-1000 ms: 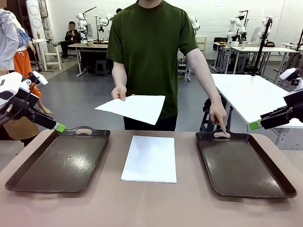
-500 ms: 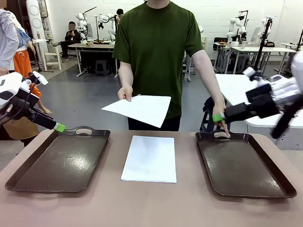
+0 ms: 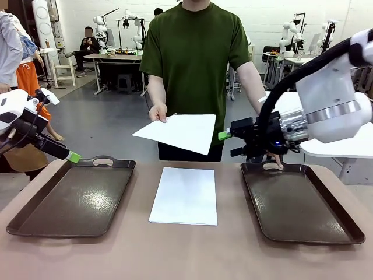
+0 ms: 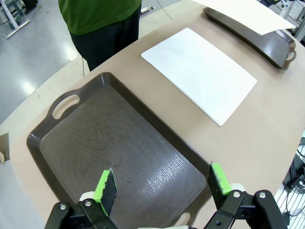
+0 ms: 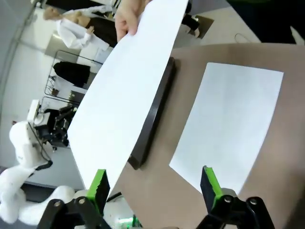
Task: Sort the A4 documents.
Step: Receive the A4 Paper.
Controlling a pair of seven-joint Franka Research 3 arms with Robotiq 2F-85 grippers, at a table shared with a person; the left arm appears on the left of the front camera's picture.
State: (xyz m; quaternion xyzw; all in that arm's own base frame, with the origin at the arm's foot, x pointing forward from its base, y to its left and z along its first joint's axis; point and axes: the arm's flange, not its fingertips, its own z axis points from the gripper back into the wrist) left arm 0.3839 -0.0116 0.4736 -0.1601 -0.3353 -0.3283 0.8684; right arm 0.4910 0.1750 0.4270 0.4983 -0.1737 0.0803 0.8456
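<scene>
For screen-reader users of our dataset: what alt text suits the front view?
A person in a green shirt holds a plain white A4 paper sheet out toward the right gripper, jaws open beside its edge. Another white sheet lies between the left dark brown handled tray, where the left gripper hovers, and a matching right tray.

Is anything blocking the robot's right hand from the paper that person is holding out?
Nothing visible does. The right hand, open, points at the nearest edge of the held sheet, with only air between them. The person's hand grips the sheet at the opposite corner, away from the robot's fingers.
</scene>
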